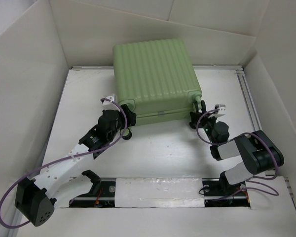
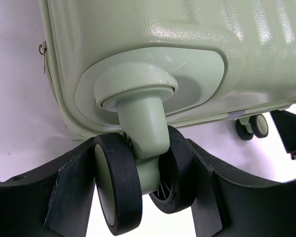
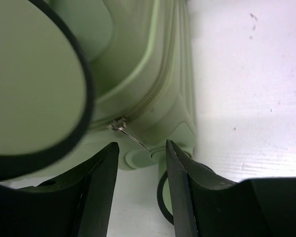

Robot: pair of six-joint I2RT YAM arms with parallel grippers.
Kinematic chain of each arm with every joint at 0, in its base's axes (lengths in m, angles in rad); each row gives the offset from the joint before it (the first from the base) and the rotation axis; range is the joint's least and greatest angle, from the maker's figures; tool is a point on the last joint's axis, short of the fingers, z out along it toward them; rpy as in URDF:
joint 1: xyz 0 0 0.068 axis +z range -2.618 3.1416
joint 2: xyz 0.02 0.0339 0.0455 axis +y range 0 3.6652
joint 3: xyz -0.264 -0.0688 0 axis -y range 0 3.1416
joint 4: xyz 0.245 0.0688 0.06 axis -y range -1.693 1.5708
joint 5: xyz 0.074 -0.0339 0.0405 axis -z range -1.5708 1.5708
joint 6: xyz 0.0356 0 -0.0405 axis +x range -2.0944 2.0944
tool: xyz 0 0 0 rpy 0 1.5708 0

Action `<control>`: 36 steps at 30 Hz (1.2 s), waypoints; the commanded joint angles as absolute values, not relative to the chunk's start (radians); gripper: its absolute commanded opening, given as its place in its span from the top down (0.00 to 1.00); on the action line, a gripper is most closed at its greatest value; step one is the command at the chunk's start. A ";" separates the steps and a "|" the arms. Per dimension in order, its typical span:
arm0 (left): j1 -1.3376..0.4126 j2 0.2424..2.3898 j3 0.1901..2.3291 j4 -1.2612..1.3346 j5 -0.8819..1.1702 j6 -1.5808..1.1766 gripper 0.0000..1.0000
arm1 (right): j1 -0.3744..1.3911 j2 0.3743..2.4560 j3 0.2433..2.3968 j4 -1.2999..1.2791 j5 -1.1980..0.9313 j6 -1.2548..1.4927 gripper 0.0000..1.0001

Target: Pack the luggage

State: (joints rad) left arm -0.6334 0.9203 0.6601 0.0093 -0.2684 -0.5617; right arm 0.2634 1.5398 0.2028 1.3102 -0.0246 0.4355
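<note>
The left gripper (image 2: pixel 143 190) clamped its fingers on the twin wheel (image 2: pixel 117 190) at the luggage's near-left corner. The right gripper (image 3: pixel 142 158) stood open, the zipper pull (image 3: pixel 132 137) just ahead of its gap. Beyond them the luggage (image 1: pixel 155 74) lay closed and flat on the table (image 1: pixel 163 158), toward its far side.

The pale green luggage (image 1: pixel 155 79), ribbed and hard-shelled, lies flat and closed on the table (image 1: pixel 163 153), far of centre. Its black-tyred wheels (image 2: pixel 116 192) face the near edge, and a metal zipper pull (image 3: pixel 130 134) sticks out.
</note>
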 commanded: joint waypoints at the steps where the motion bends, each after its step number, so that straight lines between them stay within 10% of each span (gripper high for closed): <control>1: -0.635 0.848 0.666 0.066 -0.268 -0.558 1.00 | 0.275 1.505 0.225 1.773 -0.044 0.388 0.51; 7: -0.635 0.848 0.666 0.066 -0.278 -0.558 1.00 | 0.265 1.540 0.267 1.788 -0.067 0.388 0.51; 21: -0.635 0.848 0.666 0.057 -0.278 -0.558 1.00 | 0.307 1.586 0.327 1.812 -0.031 0.397 1.00; 36: -0.635 0.952 0.693 0.164 -0.183 -0.567 1.00 | 0.652 1.509 0.144 1.787 0.170 0.353 1.00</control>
State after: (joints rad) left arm -0.6323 0.9363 0.6601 0.0254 -0.2527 -0.5617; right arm 0.5331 1.4986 0.1768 1.3041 0.1307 0.3729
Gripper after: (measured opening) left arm 0.577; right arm 0.009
